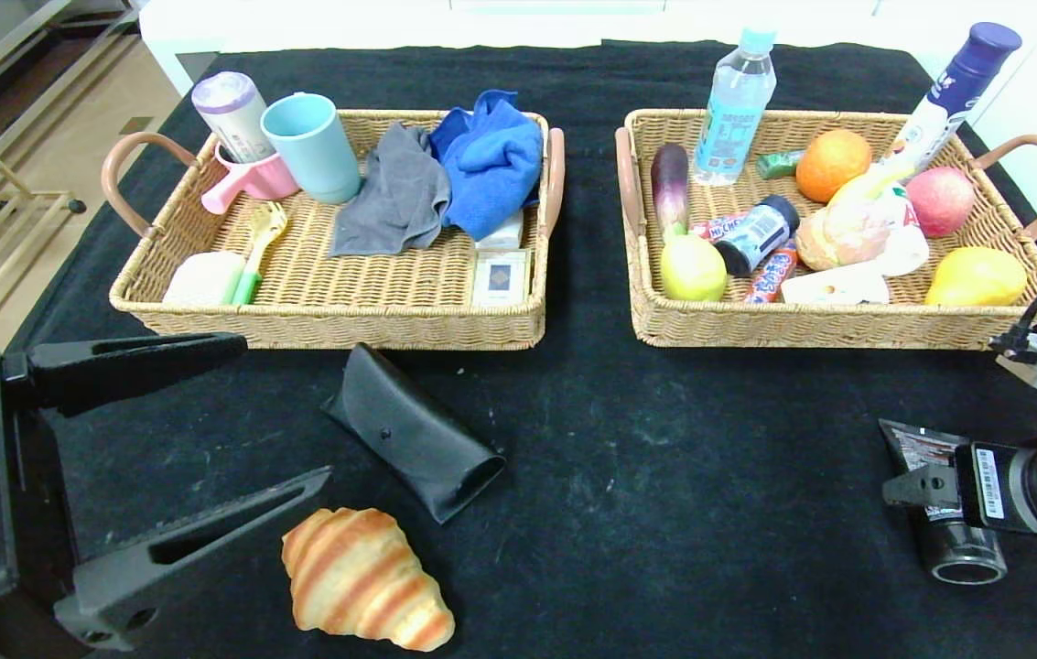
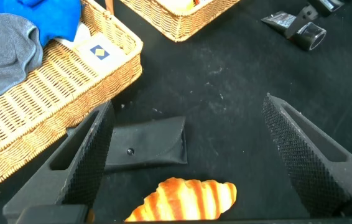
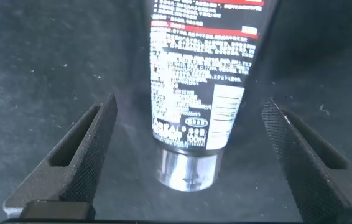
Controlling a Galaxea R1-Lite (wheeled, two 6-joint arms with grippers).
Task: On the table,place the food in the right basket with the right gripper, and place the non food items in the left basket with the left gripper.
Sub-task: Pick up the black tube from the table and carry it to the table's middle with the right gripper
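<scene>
While the right arm hangs low over the worktop and the left is held higher, neither holds anything. Left end effector [image 1: 253, 412] stands wide open near the glasses case [image 1: 413, 430], which lies flat just in front of the left basket [image 1: 326, 320], with the croissant [image 1: 362, 581] close beside it. Right end effector [image 3: 188, 162] is also spread wide, its fingers [image 3: 83, 155] on either side of the black tube [image 1: 948, 513] without touching it. That tube lies on the cloth, well in front of the right basket [image 1: 847, 329], which holds fruit, bottles and snacks. Cloths and cups fill the left basket.
</scene>
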